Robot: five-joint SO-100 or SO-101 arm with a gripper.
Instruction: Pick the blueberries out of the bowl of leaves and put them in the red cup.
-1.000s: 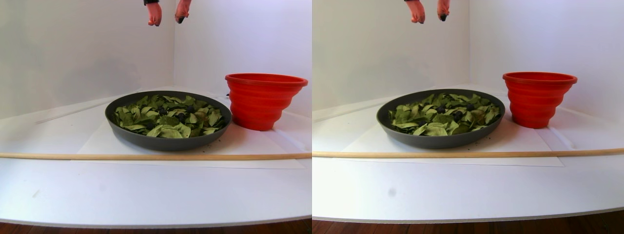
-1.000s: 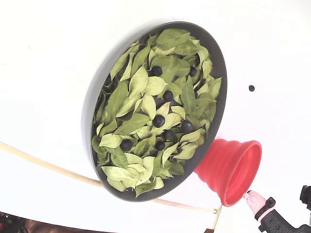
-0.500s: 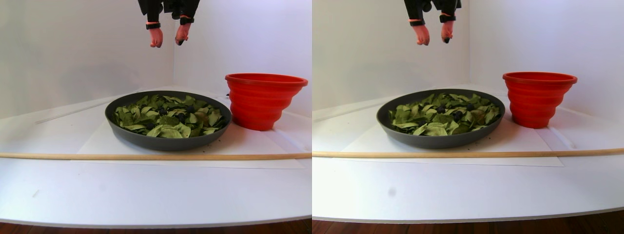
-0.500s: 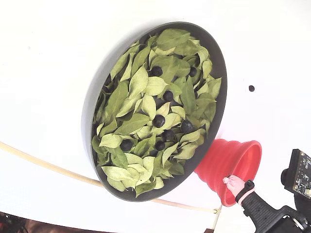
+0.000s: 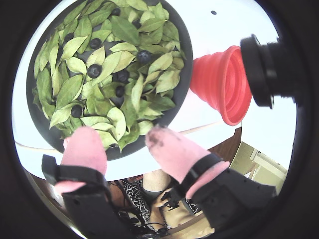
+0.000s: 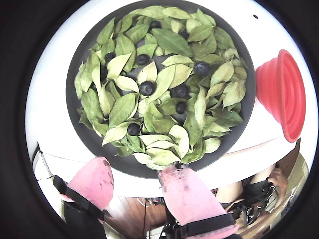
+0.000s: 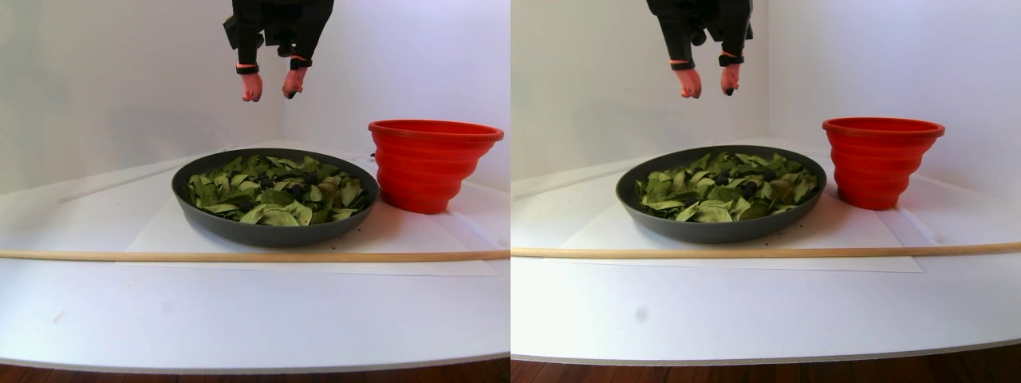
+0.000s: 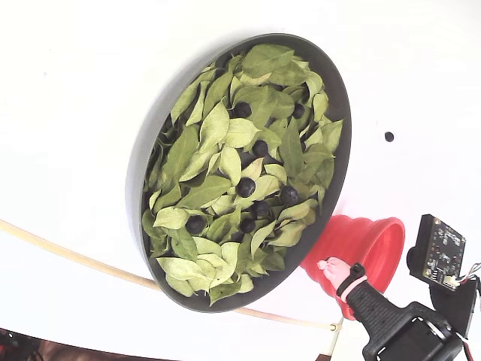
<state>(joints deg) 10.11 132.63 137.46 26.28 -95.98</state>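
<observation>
In a wrist view, the tool (image 5: 122,144) holds its pink fingers slightly open and empty at lower centre, the bowl (image 5: 183,74) of leaves (image 5: 124,31) and blueberries (image 5: 94,70) at upper left, the red cup (image 5: 224,82) to the right. In the stereo pair view, the tool hangs at the upper frame above the bowl on the white surface (image 7: 239,311).

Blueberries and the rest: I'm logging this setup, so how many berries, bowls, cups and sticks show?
Blueberries: 8 showing; leaves may hide more
Bowl: 1
Red cup: 1
Wooden stick: 1
Total: 11
</observation>
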